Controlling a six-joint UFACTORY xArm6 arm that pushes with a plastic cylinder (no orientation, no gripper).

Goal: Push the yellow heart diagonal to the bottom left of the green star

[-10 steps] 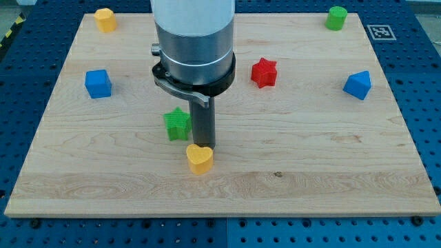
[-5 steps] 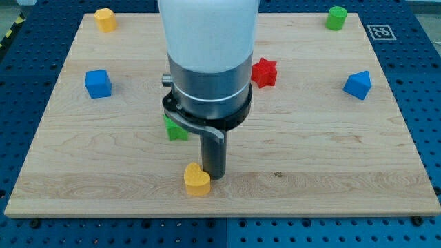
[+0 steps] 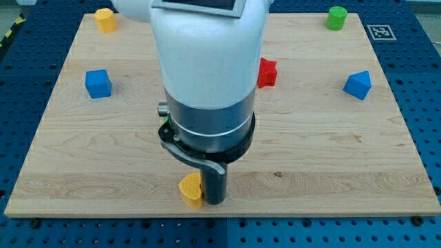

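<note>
The yellow heart (image 3: pixel 189 188) lies near the board's bottom edge, partly covered by my rod. My tip (image 3: pixel 213 201) rests right against the heart's right side. The green star is hidden behind the arm's wide body; only a sliver of green (image 3: pixel 166 118) shows at the arm's left edge, up and left of the heart.
A yellow block (image 3: pixel 105 19) sits at top left, a blue cube (image 3: pixel 98 83) at left, a red star (image 3: pixel 267 72) half hidden by the arm, a green cylinder (image 3: pixel 337 17) at top right, a blue block (image 3: pixel 357 85) at right. The wooden board's bottom edge (image 3: pixel 220 212) is close below the heart.
My tip has moved down toward the view's bottom, pushing the yellow heart down and slightly left. The arm now covers the green star.
</note>
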